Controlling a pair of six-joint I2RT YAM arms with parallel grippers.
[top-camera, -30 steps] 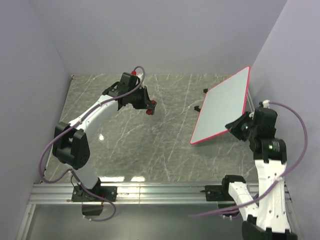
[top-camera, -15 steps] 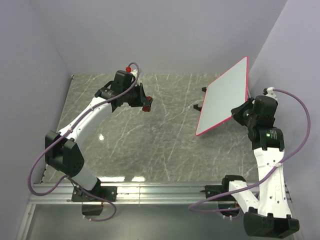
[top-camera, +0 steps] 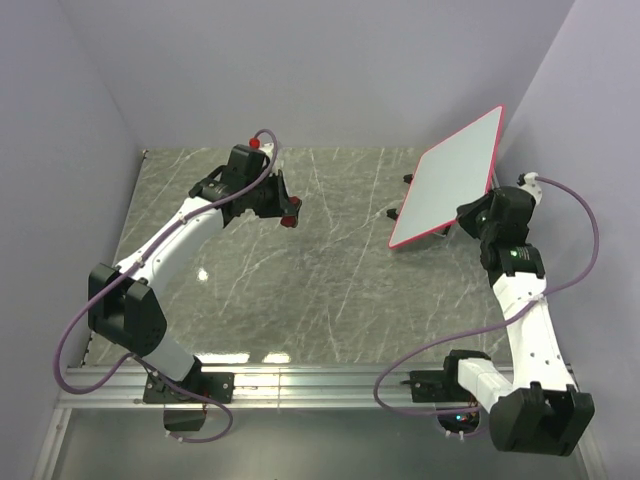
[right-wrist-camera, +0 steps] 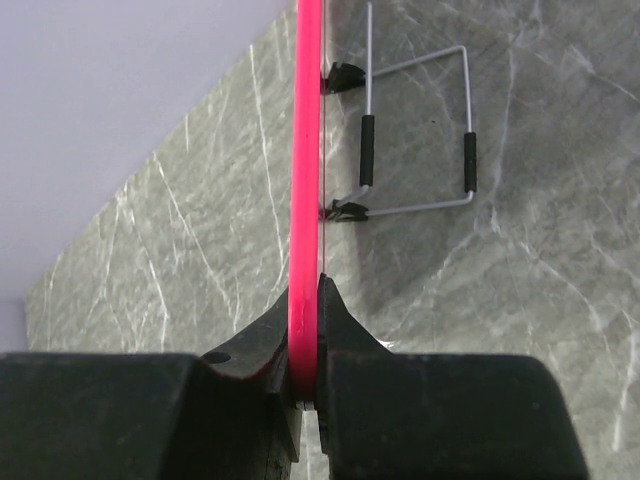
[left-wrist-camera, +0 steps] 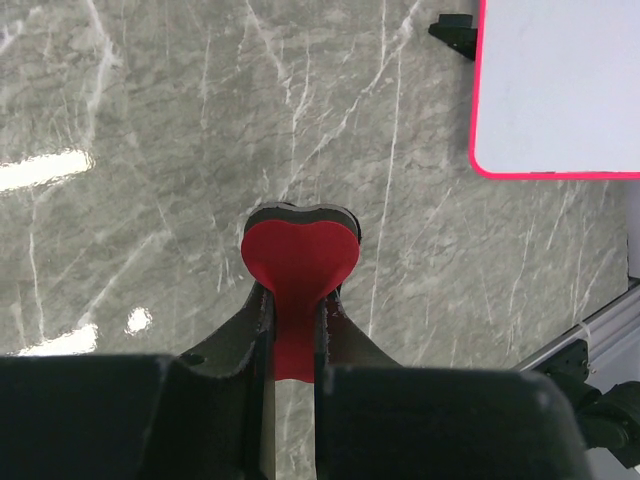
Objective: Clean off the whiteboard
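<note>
While the whiteboard [top-camera: 448, 178] hangs tilted at the far right of the table [top-camera: 300, 290], its lower left corner low and its upper right corner raised toward the wall, you have it pinched by its pink rim in the right gripper [top-camera: 470, 215]. The right wrist view shows that rim edge-on, clamped tight between the two jaws. A wire stand [right-wrist-camera: 420, 130] with black sleeves folds out from the back of the board; you cannot tell from these views whether it touches the table.

The face that shows from above and from the left wrist looks plain white, with no marks to be made out. So either the wiping is about finished or whatever remains is too faint to see.

Well apart from the board, over the far middle of the table, the red eraser [left-wrist-camera: 298, 255] sits gripped between the closed jaws of the left gripper [left-wrist-camera: 293, 300]. Its dark felt edge points forward and is off the surface.

By the look of it, you are in the step of setting the board back down after the wipe, with the eraser no longer against it.

If marks remain, the next move calls for carrying the eraser across to the right and laying its felt flat on the white face. The right grip must hold firm, since a push on a board held only by one edge could twist it in the jaws. If the face is clean, you need only lower the board gently
</note>
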